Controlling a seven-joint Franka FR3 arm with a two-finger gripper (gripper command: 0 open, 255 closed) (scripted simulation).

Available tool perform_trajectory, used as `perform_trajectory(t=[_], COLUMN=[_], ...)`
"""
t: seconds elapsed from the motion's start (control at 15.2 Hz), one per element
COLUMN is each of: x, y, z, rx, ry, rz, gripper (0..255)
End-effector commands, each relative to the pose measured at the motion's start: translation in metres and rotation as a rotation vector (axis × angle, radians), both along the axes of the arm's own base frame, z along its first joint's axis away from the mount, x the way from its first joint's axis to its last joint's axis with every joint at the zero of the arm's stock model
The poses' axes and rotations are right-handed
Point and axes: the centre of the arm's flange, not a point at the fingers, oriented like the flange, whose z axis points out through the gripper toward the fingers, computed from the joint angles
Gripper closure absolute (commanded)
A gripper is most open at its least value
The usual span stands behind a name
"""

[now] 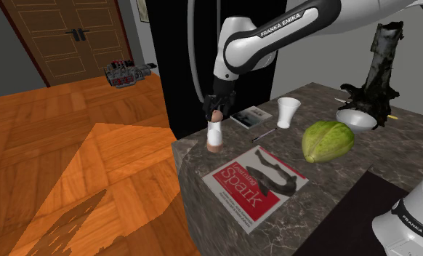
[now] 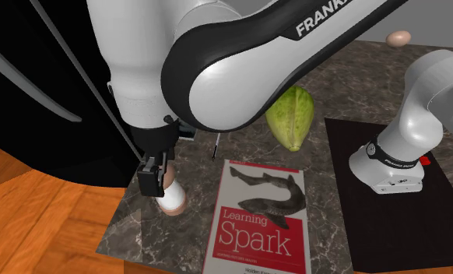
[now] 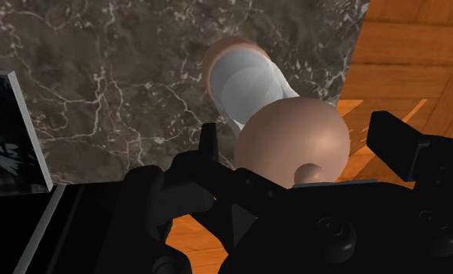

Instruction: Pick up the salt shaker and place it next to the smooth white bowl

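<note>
The white arm with dark joints comes in from the shoulder view's upper right, bends at the elbow and points its wrist straight down near the corner of the dark marble counter (image 1: 392,156). The all-black gripper (image 1: 216,113) hangs directly above the salt shaker (image 1: 215,136), a small upright bottle with a white body and a pale brown rounded cap and base. In the wrist view the two fingers (image 3: 396,144) stand apart, one on each side of the cap, and a narrow gap shows on both sides. The gripper is therefore released and grasps nothing.

The shaker stands on the counter close to the edge above the wooden floor. It is well apart from the smooth white bowl (image 1: 355,120), which sits at the far end, just in front of a jagged black object (image 1: 377,65).

On the counter I count:
- one shaker
- one bowl
- one white flared cup (image 1: 288,113)
- one green oval fruit (image 1: 328,140)
- one thin pen (image 1: 264,134)
- two books: a large red and white book titled "Learning Spark" (image 1: 255,187) and a small grey booklet (image 1: 249,116)
</note>
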Motion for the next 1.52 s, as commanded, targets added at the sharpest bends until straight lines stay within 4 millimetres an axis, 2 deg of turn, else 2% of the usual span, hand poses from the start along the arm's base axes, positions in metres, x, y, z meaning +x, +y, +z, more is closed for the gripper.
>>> perform_trajectory(t=[0.0, 0.2, 0.26, 0.86, 1.45], x=[0.0, 0.0, 0.0, 0.0, 0.0], y=[0.0, 0.0, 0.0, 0.0, 0.0], z=[-0.001, -0.001, -0.001, -0.001, 0.047], rx=[0.0, 0.0, 0.0, 0.0, 0.0], ry=[0.0, 0.0, 0.0, 0.0, 0.0], rz=[0.0, 0.0, 0.0, 0.0, 0.0], gripper=[0, 0, 255, 255, 255])
